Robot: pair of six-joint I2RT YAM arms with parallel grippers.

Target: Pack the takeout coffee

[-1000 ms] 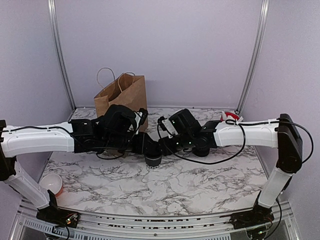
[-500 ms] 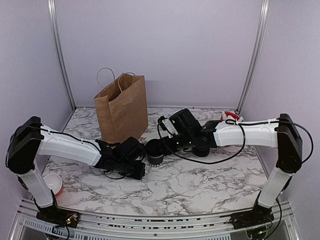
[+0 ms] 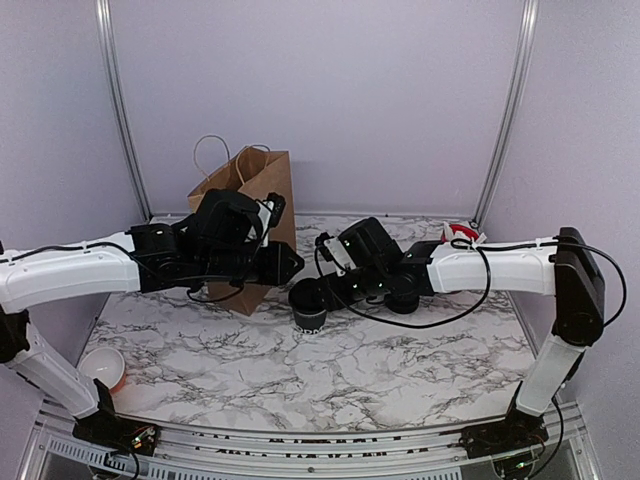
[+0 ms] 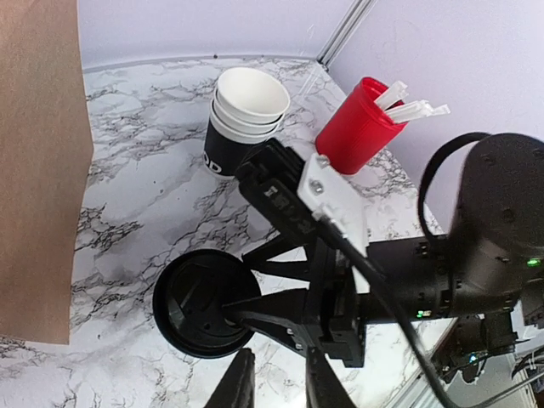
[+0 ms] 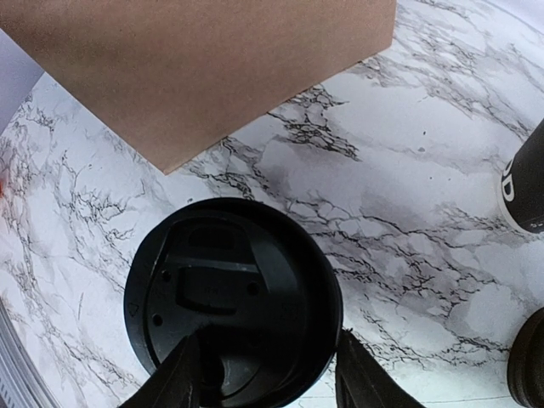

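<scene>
Beyond the takeout coffee (image 4: 204,302), stacked cups (image 4: 242,119) show print ending "OD".

My end effector (image 5: 268,353) straddles the takeout coffee (image 5: 255,255), viewed from above. Only its black lid (image 5: 212,289) is visible: round, with a raised moulded panel. One finger (image 5: 180,378) bears on the lid's lower left rim and the other on its lower right rim. A brown paper bag (image 5: 195,68) fills the upper frame, near the lid but apart from it. The white, grey-veined worktop (image 5: 408,221) shows between them. A black cup with white print (image 5: 529,178) is cut off at the right edge.
</scene>
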